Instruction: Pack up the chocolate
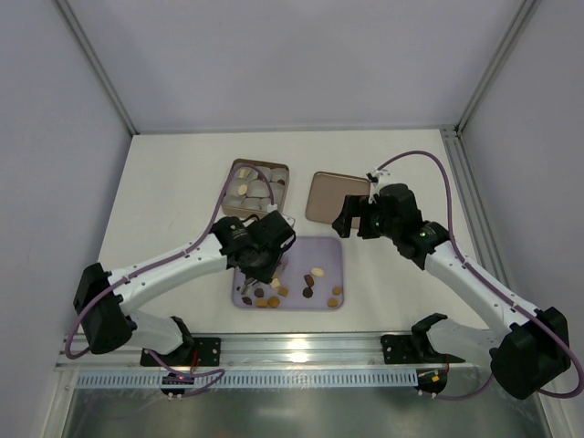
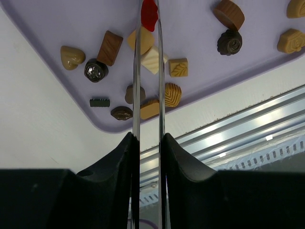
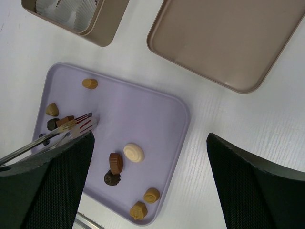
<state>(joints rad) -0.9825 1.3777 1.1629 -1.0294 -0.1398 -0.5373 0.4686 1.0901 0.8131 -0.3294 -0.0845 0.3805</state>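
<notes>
Chocolates (image 2: pixel 171 94), brown, caramel and cream, lie loose on the tray (image 2: pixel 195 28), most bunched at one corner. The red one (image 2: pixel 149 13) sits between the tongs (image 2: pixel 136 95) tips, maybe pinched.

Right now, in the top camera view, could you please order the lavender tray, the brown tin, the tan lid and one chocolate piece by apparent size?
1. lavender tray
2. brown tin and tan lid: they look about alike, so I leave them tied
3. chocolate piece, by far the smallest

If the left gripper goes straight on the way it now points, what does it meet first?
Probably the red chocolate on the purple tray: the tongs in the left gripper end right at it.
</notes>
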